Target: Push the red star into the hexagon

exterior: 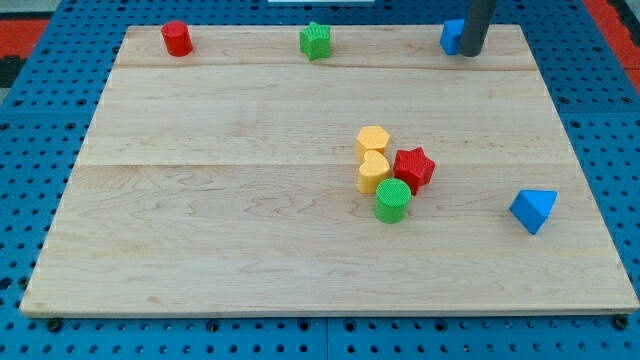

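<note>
My tip (471, 52) sits far from the red star (414, 167), approach pending; no claw shows. Next: push it toward the yellow hexagon (372, 141).

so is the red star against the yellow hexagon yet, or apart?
Apart, narrowly: the red star sits just right of the yellow hexagon, touching the yellow heart. My tip is far off, top right.

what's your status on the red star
Tip at view's top right, beside blue block. Red star right of yellow hexagon. Yellow heart and green cylinder crowd it.
</note>
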Available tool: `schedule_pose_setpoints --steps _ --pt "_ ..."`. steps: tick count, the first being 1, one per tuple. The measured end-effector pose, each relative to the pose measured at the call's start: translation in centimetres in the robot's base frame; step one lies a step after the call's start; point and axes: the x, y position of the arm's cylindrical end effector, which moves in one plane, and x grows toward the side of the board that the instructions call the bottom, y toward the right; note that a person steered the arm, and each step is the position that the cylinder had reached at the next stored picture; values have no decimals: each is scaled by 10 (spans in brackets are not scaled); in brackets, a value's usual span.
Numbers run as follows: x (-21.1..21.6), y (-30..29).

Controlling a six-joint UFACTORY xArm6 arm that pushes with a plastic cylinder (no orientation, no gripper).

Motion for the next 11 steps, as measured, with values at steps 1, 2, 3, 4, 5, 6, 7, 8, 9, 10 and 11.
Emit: schedule_pose_setpoints --steps 1,2,3,4,5,6,7,8,9,10,11 --pt "17 2" --pt "21 5" --pt "23 11" --pt "23 13" --pt "58 21" --pt "126 18" --pt "157 4" --pt "210 -24" --pt "230 -84" --pt "200 -152" --pt "189 -171"
